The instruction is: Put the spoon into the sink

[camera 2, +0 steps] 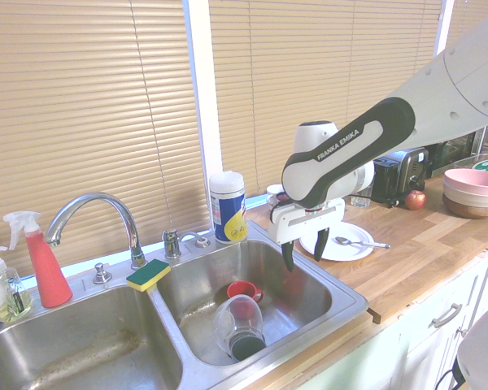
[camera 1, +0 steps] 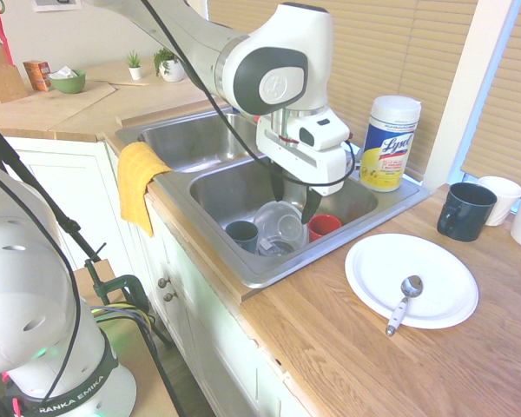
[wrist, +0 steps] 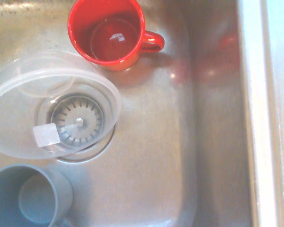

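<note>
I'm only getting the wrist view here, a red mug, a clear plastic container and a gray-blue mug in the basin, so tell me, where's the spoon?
Observer: The spoon is on the white plate on the wooden counter, its handle reaching over the plate's rim.
Operator: Is the claw holding anything?
Observer: No. The claw is open and empty above the basin with the mugs.
Operator: Anything tall near that basin?
Observer: Yes, a Lysol wipes canister stands by the window, at the sink's back corner.
</note>
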Motion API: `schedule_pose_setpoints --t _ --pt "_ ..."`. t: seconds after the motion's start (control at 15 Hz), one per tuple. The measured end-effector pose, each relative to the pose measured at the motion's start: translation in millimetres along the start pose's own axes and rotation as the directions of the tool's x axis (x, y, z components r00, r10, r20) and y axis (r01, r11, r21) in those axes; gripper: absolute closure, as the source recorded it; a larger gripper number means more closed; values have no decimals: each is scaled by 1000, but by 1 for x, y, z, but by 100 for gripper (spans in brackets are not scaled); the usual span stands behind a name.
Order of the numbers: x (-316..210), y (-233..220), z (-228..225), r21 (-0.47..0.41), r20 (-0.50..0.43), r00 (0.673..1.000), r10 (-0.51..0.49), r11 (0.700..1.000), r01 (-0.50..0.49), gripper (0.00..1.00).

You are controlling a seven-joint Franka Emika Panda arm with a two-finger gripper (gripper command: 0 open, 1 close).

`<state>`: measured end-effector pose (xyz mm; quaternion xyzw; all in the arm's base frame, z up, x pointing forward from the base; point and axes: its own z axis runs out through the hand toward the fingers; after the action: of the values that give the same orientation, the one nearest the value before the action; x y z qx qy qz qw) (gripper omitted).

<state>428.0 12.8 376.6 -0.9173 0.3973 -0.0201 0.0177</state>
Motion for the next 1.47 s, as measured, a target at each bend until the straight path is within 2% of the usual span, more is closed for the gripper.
schedule_pose_setpoints --t 0.47,0.6,0.8,1.07,1.27,1.47 --pt "8 5 -8 18 -48 998 35 999 -34 0" --pt "18 23 -20 45 -68 997 38 998 -35 0" --pt "53 74 -43 79 -79 997 20 997 -14 0" --pt "114 138 -55 69 -45 995 -84 994 87 0" --pt "160 147 -44 23 -6 984 -176 984 176 0" --pt "184 142 -18 -16 13 975 -221 975 221 0"
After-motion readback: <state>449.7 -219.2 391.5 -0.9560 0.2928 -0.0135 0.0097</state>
